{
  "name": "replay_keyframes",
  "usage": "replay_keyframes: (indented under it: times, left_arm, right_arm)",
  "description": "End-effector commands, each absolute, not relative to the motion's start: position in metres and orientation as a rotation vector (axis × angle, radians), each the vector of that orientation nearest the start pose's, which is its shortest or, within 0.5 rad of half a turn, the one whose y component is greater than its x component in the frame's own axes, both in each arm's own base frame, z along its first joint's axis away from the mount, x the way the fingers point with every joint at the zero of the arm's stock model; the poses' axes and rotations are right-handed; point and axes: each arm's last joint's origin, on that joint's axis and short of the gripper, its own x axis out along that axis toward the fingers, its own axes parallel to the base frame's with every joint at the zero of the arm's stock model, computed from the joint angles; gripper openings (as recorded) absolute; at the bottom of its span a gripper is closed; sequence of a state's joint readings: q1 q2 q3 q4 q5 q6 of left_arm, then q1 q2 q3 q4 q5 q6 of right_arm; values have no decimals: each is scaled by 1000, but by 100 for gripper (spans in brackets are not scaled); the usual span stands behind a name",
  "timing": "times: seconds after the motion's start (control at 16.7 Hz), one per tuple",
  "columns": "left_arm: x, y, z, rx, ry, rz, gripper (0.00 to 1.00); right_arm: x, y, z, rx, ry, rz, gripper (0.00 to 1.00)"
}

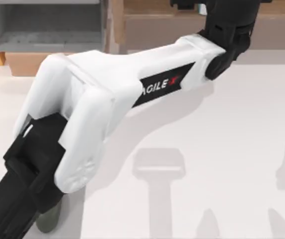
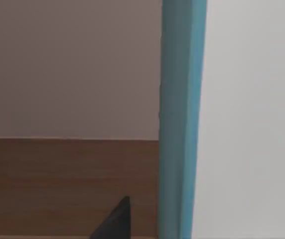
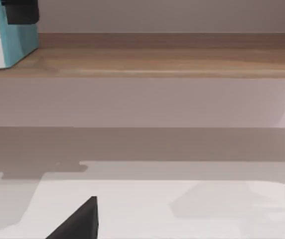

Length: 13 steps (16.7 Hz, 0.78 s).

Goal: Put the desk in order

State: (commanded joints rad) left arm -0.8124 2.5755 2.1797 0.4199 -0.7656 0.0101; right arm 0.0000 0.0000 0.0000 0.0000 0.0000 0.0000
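The desk is a broad white tabletop, and it also shows in the right wrist view as the desk. My left arm reaches across it to the wooden shelf at the back. There my left gripper is shut on an upright book with a teal spine and white cover. One of its dark fingertips lies beside the spine. From the right wrist view, the book stands on the shelf board with a black finger on it. Low over the desk shows one right fingertip.
A grey open compartment sits at the back left beside a light-brown unit. A dull green object pokes out under my left arm at the front left. Arm shadows fall across the desk's right half.
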Motion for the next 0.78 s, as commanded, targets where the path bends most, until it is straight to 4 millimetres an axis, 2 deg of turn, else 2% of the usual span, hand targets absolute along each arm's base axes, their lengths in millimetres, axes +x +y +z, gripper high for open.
replay_keyframes:
  times: [0.48, 0.78]
  left_arm:
    - [426, -406, 204, -13, -11, -17, 2]
    - [426, -406, 204, -13, -11, -17, 0]
  right_arm:
    - [106, -1, 160, 0, 0, 0, 100]
    - [106, -1, 160, 0, 0, 0, 100]
